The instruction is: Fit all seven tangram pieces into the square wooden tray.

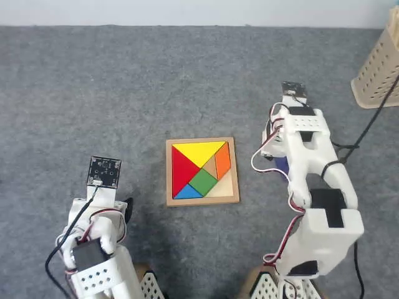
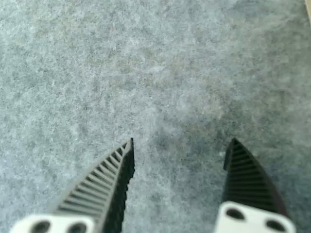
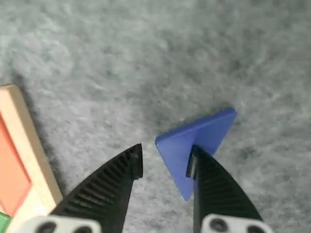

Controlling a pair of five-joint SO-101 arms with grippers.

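Tray (image 1: 202, 200) held six pieces, one corner gap left. Right gripper (image 3: 165, 155), jaws parted, straddled the loose blue triangle's (image 3: 209, 131) edge, so closing looked next. Left gripper (image 2: 182, 143) gaped empty.

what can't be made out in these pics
- High view: the blue triangle is mostly hidden under the right arm.
- Right wrist view: the wooden tray is cut off by the picture edge, with most of its pieces out of frame.
- Right wrist view: the right gripper has one finger over the triangle; whether it touches or hovers above cannot be told.
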